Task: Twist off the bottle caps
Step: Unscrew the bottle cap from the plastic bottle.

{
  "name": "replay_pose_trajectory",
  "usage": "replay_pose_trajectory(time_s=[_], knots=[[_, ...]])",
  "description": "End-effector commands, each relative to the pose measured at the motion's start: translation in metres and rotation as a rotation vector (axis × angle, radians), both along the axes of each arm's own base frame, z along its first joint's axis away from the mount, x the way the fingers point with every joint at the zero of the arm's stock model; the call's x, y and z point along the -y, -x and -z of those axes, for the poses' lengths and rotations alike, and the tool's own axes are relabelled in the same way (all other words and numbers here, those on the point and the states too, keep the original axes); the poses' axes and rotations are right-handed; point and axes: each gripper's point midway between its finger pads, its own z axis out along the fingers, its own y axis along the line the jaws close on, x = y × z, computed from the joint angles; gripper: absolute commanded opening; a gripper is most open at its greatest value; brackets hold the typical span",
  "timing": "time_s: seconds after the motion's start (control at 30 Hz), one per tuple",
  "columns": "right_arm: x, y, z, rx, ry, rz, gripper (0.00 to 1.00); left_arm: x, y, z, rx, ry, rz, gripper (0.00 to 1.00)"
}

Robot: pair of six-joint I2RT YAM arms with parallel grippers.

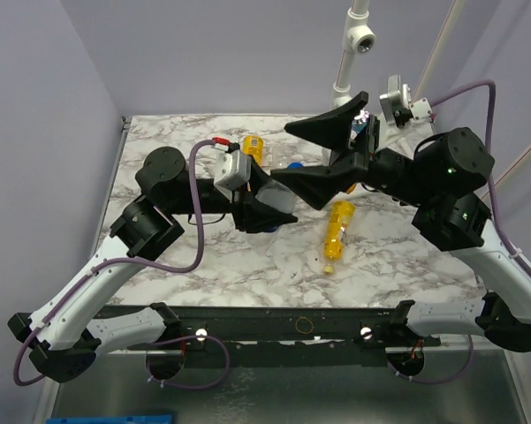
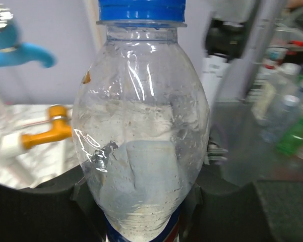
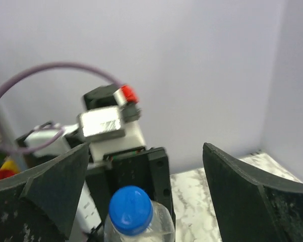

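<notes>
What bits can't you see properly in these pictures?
- Top view: the far yellow bottle is half hidden behind the left arm; whether it has a cap cannot be told.
- Left wrist view: the label of the clear bottle is cut off by the bottom edge, the blue cap by the top edge.
- Right wrist view: the bottom edge cuts off the bottle below its cap.

Bottle (image 2: 141, 126): between the jaws of the left pincer (image 1: 267, 207).
Cap (image 3: 131, 209): atop that bottle, between the fingers of the right pincer (image 3: 143, 174), touching neither.
Lying bottle (image 1: 337, 231): on the table (image 1: 406, 265), beside the right pincer.
</notes>
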Motion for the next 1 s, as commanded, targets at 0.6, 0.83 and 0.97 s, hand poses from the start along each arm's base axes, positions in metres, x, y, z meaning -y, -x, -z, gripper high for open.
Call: replay_pose_trajectory(time_s=[0.6, 0.83, 0.97], knots=[[-0.019, -0.1, 0.024, -0.29, 0.026, 0.402, 0.54, -0.018, -0.108, 0.013, 0.043, -0.015, -0.587, 0.0], [-0.021, -0.095, 0.025, -0.291, 0.02, 0.373, 0.29, -0.016, -0.106, 0.015, 0.035, -0.017, -0.57, 0.0], [-0.019, -0.091, 0.02, -0.276, 0.011, 0.358, 0.21, -0.015, -0.103, 0.017, 0.036, -0.021, -0.551, 0.0]])
